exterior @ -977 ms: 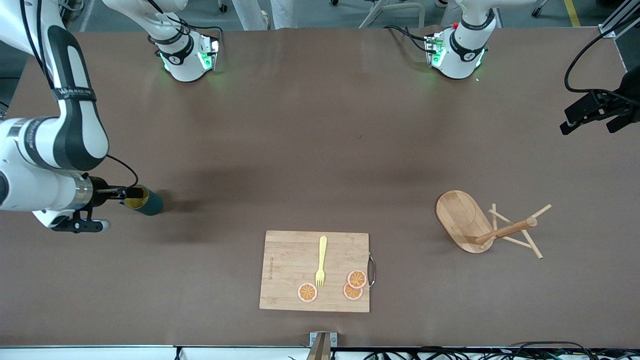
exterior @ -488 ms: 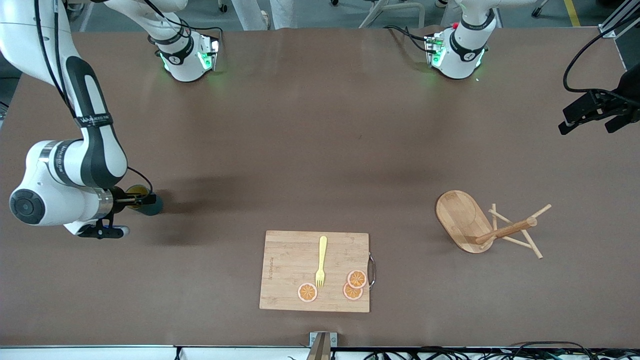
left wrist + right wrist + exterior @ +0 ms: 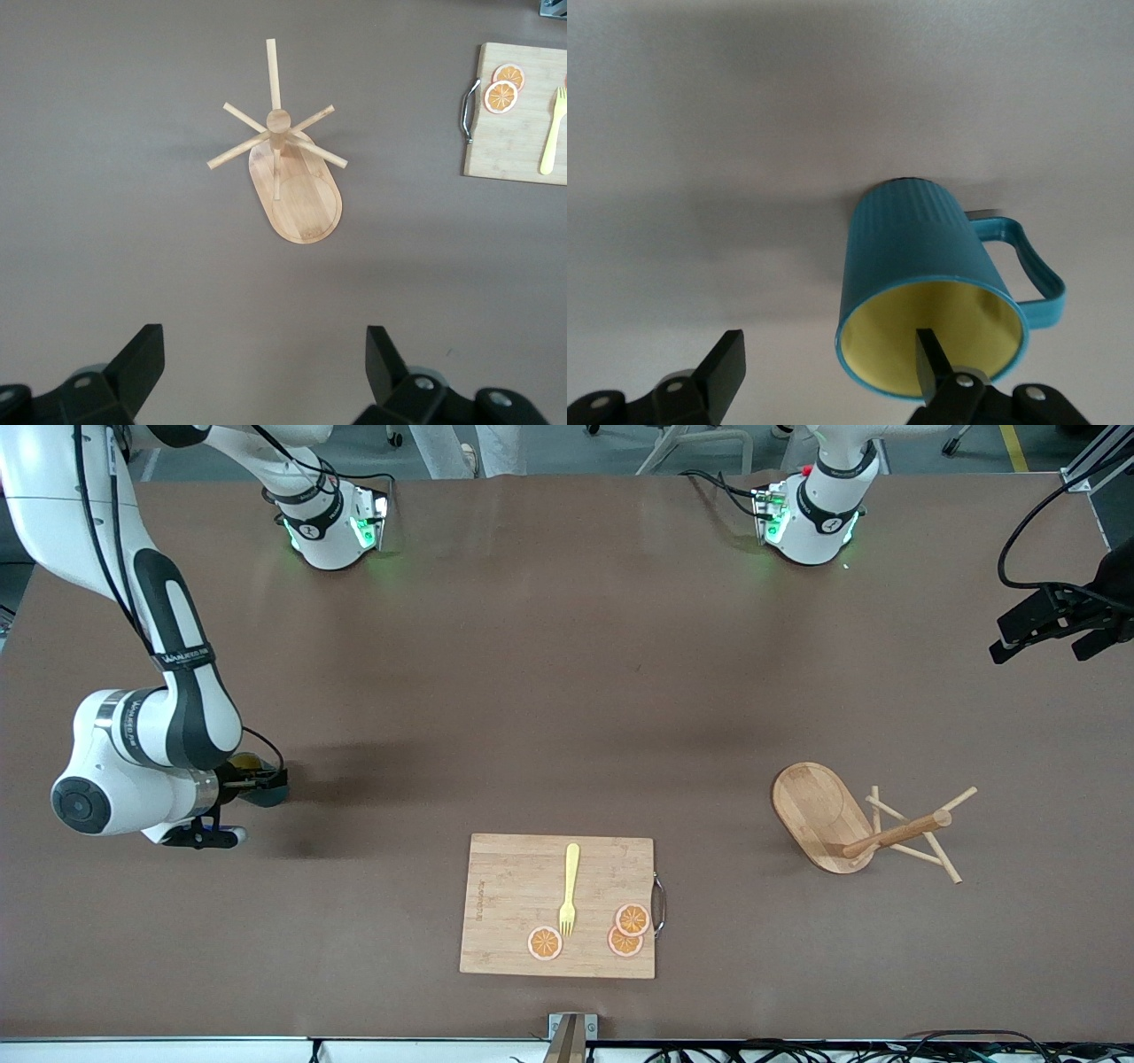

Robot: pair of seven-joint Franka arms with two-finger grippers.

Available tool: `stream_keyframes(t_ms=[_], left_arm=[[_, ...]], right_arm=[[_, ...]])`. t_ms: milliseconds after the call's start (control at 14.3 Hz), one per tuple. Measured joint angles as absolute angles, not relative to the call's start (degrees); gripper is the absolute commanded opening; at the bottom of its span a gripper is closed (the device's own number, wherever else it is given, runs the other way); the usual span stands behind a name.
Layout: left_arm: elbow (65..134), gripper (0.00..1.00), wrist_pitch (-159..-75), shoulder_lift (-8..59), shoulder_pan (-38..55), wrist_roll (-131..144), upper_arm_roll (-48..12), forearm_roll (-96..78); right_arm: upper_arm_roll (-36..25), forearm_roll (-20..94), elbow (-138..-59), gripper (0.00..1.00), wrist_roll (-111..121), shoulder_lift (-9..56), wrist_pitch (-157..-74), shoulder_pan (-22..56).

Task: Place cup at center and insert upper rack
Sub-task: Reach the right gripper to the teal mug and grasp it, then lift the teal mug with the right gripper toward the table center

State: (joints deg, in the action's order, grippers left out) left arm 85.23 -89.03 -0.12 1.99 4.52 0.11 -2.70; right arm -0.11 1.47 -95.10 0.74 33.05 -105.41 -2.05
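Observation:
The teal cup [image 3: 268, 792] with a yellow inside stands toward the right arm's end of the table, its mouth turned to my right gripper [image 3: 264, 783]. In the right wrist view the cup [image 3: 921, 257] fills the middle, handle to one side. My right gripper [image 3: 828, 345] is open, with one finger inside the mouth and the other outside, so the rim wall lies between them. The bamboo mug tree [image 3: 828, 824] stands toward the left arm's end; it also shows in the left wrist view [image 3: 297, 181]. My left gripper [image 3: 1038, 653] [image 3: 266, 354] is open and empty, high above the table beside the tree.
A rectangular cutting board [image 3: 505, 886] lies near the front edge at mid table, with a yellow fork [image 3: 569, 886] and orange slices [image 3: 545, 943] on it. The board also shows in the left wrist view [image 3: 518, 133]. The arm bases [image 3: 332, 522] stand along the far edge.
My right arm has swung in toward the cup and the gripper has come closer over its mouth. The cup has stayed put. The left arm has barely moved.

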Motion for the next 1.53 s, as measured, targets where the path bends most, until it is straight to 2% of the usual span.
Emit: stream_keyframes(t_ms=[279,488,698,837,1186,1535], left_arm=[[85.2,1.00,-89.0,-0.1,2.0,4.5,0.1,-2.7],[85.2,1.00,-89.0,-0.1,2.0,4.5,0.1,-2.7],[85.2,1.00,-89.0,-0.1,2.0,4.5,0.1,-2.7],[85.2,1.00,-89.0,-0.1,2.0,4.5,0.1,-2.7],[85.2,1.00,-89.0,-0.1,2.0,4.5,0.1,-2.7],[85.2,1.00,-89.0,-0.1,2.0,4.5,0.1,-2.7]], right_arm=[[-0.2,1.5,-96.0,0.46,0.7,33.3,-106.8,-2.1],[-0.3,1.5,-96.1,0.23,0.6,33.3,-106.8,-2.3],[-0.3,1.5,-96.2,0.07,0.4,33.3,-106.7,-2.3],[-0.3,1.5,-96.2,0.03,0.4,33.3,-106.7,-2.3],[-0.1,1.5,-95.9,0.01,0.3,33.2,-106.0,-2.2],[5.5,2.2,-93.1,0.00,0.2,33.2,-105.8,-1.3]])
